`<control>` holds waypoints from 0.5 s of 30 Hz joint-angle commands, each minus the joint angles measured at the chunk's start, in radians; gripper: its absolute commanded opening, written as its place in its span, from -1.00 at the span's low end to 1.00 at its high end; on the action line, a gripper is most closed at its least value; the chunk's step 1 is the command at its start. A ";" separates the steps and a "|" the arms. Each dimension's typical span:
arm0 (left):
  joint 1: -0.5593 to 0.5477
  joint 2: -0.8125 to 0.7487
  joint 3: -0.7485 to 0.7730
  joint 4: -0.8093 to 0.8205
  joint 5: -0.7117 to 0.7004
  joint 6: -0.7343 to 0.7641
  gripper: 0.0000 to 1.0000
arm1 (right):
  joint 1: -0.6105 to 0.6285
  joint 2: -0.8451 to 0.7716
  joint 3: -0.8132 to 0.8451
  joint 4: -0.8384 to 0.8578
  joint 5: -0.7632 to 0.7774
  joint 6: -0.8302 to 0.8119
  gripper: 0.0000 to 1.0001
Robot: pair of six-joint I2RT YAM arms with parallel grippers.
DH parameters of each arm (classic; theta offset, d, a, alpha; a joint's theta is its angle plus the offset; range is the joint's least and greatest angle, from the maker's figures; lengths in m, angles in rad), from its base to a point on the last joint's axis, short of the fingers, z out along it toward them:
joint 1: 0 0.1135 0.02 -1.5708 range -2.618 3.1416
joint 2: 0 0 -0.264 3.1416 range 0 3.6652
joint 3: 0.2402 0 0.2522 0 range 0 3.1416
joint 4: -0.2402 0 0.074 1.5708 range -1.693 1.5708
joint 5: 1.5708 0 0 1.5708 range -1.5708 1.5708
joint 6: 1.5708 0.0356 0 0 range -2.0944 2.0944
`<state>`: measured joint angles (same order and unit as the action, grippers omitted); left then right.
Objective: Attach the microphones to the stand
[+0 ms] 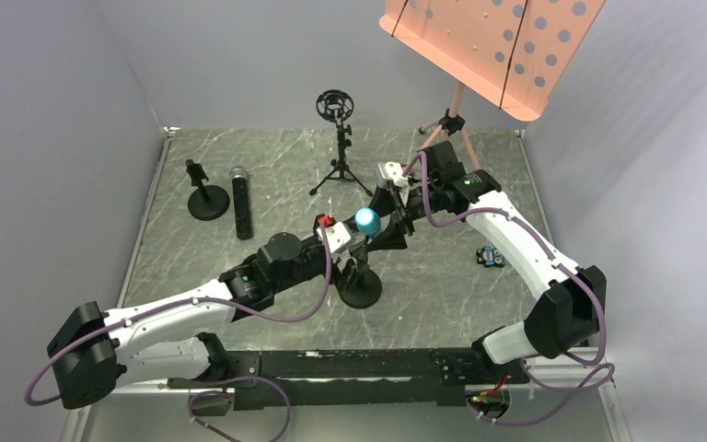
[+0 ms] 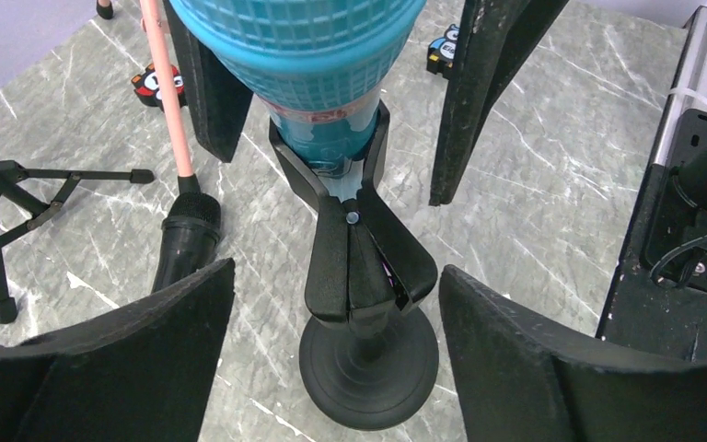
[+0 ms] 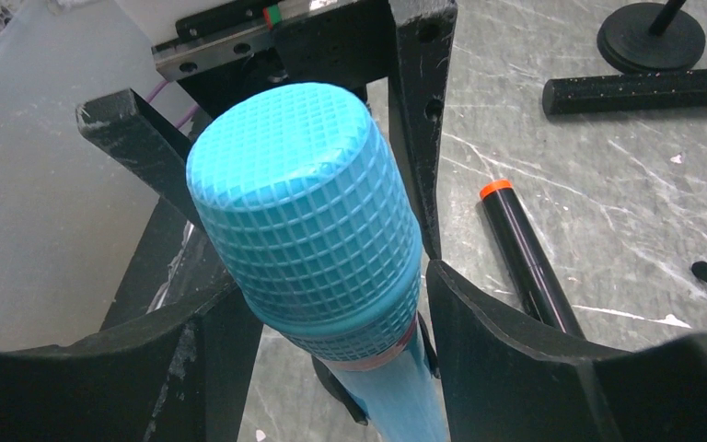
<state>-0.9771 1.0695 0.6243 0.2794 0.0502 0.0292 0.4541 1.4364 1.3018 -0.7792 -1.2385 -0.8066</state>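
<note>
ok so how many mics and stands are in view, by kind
microphones: 3 (cyan, black with silver head, black with orange end)
mic stands: 3 (bare round-base, round-base under the cyan one, tripod)
music stand: 1
total: 7

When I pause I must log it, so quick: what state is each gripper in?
Left gripper: open, fingers beside the stand clip, holding nothing.
Right gripper: fingers around the blue microphone; not gripping it yet.
</note>
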 commanded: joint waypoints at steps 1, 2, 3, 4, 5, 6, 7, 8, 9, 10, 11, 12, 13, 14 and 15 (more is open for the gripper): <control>-0.017 0.022 0.059 0.020 -0.047 -0.019 0.64 | 0.003 -0.053 0.008 0.102 -0.002 0.051 0.32; -0.020 0.025 0.062 0.016 -0.047 -0.020 0.59 | 0.002 -0.059 0.000 0.126 0.001 0.074 0.30; -0.023 0.028 0.065 0.015 -0.047 -0.021 0.53 | 0.003 -0.062 -0.006 0.140 0.001 0.087 0.28; -0.026 0.031 0.067 0.014 -0.047 -0.020 0.49 | 0.003 -0.065 -0.010 0.148 -0.001 0.095 0.26; -0.028 0.035 0.070 0.011 -0.047 -0.021 0.45 | 0.002 -0.063 -0.012 0.154 -0.002 0.101 0.23; -0.029 0.036 0.073 0.009 -0.069 -0.021 0.39 | 0.003 -0.061 -0.015 0.158 -0.005 0.109 0.20; -0.029 0.037 0.075 0.006 -0.077 -0.020 0.30 | 0.004 -0.059 -0.018 0.161 -0.005 0.111 0.16; -0.029 0.039 0.078 0.002 -0.078 -0.020 0.21 | 0.004 -0.059 -0.024 0.166 -0.007 0.117 0.12; -0.029 0.043 0.080 -0.001 -0.078 -0.021 0.14 | 0.005 -0.060 -0.031 0.174 -0.007 0.124 0.09; -0.031 0.044 0.082 -0.005 -0.079 -0.022 0.03 | 0.004 -0.064 -0.037 0.181 -0.008 0.130 0.06; -0.031 0.045 0.084 -0.009 -0.079 -0.022 -0.09 | 0.006 -0.066 -0.044 0.187 -0.009 0.135 0.04; -0.031 0.046 0.084 -0.009 -0.080 -0.022 -0.13 | 0.006 -0.071 -0.053 0.198 -0.009 0.142 0.03; -0.031 0.046 0.083 -0.008 -0.079 -0.022 -0.16 | 0.006 -0.076 -0.062 0.211 -0.008 0.153 0.02; -0.031 0.047 0.083 -0.007 -0.078 -0.022 -0.20 | 0.006 -0.081 -0.071 0.227 -0.008 0.159 0.01; -0.031 0.048 0.082 -0.005 -0.076 -0.023 -0.26 | 0.006 -0.086 -0.079 0.235 -0.009 0.166 -0.01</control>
<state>-1.0096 1.1110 0.6666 0.2596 0.0051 0.0044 0.4549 1.3865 1.2591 -0.6052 -1.2396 -0.6838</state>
